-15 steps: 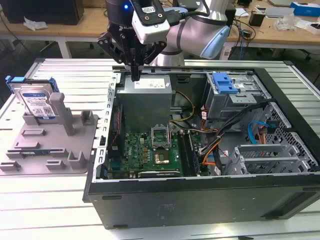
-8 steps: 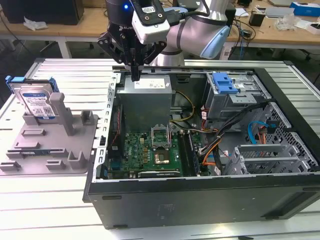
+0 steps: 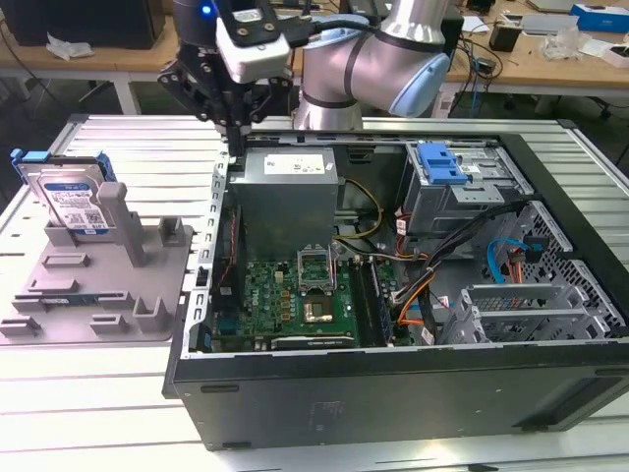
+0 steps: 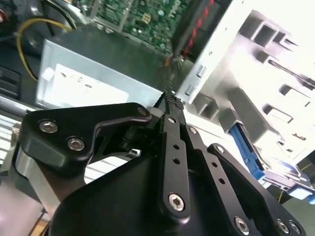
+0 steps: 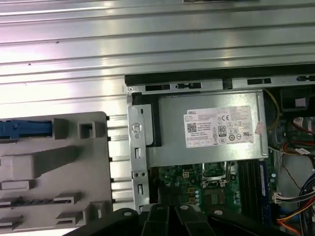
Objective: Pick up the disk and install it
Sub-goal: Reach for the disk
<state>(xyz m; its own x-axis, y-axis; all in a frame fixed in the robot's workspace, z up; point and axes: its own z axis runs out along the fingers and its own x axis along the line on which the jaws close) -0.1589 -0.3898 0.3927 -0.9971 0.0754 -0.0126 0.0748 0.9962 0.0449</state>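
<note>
Slatted aluminium table carries all items. Open computer case lies beneath the claw. Grey fixture tray sits outside the case, lower than the claw and to the exterior view's left of it. Power supply is just below the claw tips; contact cannot be told. Disk stands on edge in the tray, well apart from the claw. Claw fingers are closed together, gripping nothing.

A ribbed metal tabletop carries a grey fixture tray, with the blue edge of the disk at its rim. Just beside the tray is an open computer case — inside it, a silver power supply with a white label adjoins the green motherboard. The black links of the gripper cross the frame's edge.
</note>
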